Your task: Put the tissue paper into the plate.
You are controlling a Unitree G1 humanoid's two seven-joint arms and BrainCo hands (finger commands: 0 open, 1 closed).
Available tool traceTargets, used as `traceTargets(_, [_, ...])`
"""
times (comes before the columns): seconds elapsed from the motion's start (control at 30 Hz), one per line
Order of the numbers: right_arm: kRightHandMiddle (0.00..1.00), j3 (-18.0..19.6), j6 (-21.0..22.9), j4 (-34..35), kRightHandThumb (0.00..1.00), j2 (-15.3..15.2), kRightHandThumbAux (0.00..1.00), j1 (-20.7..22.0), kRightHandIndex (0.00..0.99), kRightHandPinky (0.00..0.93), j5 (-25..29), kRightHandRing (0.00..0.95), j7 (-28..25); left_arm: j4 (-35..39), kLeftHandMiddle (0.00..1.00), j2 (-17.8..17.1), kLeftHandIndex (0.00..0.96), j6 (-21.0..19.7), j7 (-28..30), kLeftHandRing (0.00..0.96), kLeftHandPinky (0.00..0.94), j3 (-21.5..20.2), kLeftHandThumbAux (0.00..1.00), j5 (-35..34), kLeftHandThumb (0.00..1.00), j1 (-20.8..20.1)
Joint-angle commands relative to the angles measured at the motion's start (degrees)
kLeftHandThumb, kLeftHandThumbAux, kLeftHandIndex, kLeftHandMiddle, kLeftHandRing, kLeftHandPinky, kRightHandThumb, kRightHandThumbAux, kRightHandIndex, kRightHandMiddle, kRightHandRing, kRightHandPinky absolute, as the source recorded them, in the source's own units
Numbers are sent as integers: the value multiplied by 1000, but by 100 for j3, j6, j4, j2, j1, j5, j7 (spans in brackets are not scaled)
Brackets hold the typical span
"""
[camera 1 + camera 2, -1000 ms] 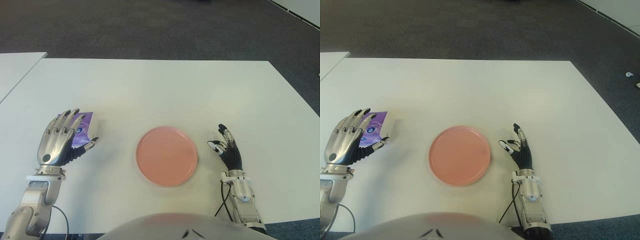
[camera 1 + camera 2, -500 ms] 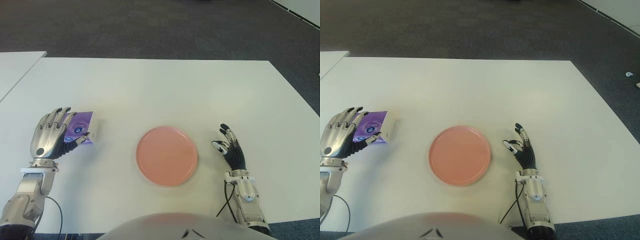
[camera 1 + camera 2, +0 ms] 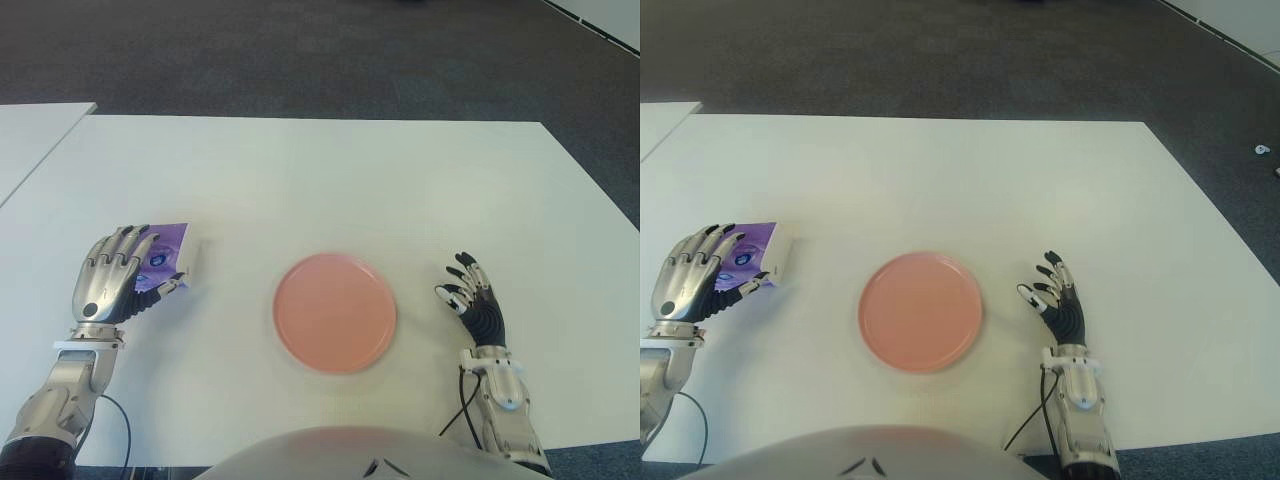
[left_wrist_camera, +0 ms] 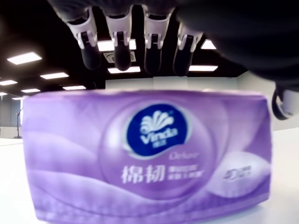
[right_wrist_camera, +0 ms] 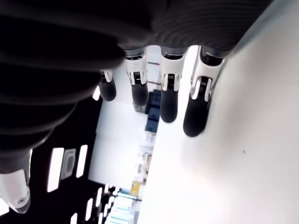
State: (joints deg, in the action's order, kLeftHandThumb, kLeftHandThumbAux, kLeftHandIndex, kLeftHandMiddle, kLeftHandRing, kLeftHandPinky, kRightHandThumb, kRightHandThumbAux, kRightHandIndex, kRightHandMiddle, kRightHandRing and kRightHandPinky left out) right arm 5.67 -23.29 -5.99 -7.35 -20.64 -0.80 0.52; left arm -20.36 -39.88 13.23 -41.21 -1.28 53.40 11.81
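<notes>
Tissue pack point(image 3: 163, 262): a purple soft pack of Vinda tissue paper lying flat on the white table point(image 3: 330, 180), toward the robot's left and well apart from the plate. In the left wrist view the pack point(image 4: 148, 156) fills the lower field, its blue-and-white logo facing the camera, with the table surface beneath it.

Left robot hand point(image 3: 112, 285): placed over the near-left part of the tissue pack, palm down, metal back uppermost. Its fingers point(image 4: 118, 38) reach out over the top of the pack, and the thumb shows at the pack's right edge, nearer the plate. The fingers are arched above the pack, not pressed around it; the left wrist view shows a gap between the fingertips and the wrapper, so the hand is apart and no grasp is closed. The pack sits on the table, not lifted.

Plate point(image 3: 334, 311): a round pink plate, empty, on the table in front of the robot's body, between the two hands.

Right robot hand point(image 3: 476, 305): idle, to the right of the plate, fingers point(image 5: 168, 95) loosely spread and holding nothing, just above the table surface.

Surround: dark carpeted floor point(image 3: 300, 50) beyond the far table edge.
</notes>
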Motion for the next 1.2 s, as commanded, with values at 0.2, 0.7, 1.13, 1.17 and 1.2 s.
traceTargets(0.2, [153, 161, 314, -404, 445, -102, 596, -109, 71, 289, 139, 331, -197, -834, 143, -168, 173, 71, -549, 129, 154, 444, 295, 54, 391, -718])
traceTargets(0.7, [86, 334, 114, -892, 340, -250, 540, 21, 52, 1, 293, 33, -391, -1522, 128, -176, 141, 49, -896, 111, 128, 1040, 304, 15, 386, -1206])
traceTargets(1.13, [75, 373, 93, -1137, 321, -346, 527, 100, 44, 0, 324, 16, -562, -1772, 129, -97, 156, -201, -1158, 100, 130, 1308, 290, 7, 372, -1500])
traceTargets(1.17, [71, 380, 85, -1172, 316, -351, 525, 111, 41, 0, 332, 13, -578, -1780, 131, -91, 159, -225, -1176, 103, 132, 1321, 290, 9, 371, -1522])
traceTargets(1.2, [70, 386, 77, -1197, 314, -354, 524, 119, 41, 0, 337, 12, -589, -1786, 132, -89, 160, -243, -1190, 103, 133, 1335, 290, 6, 370, -1536])
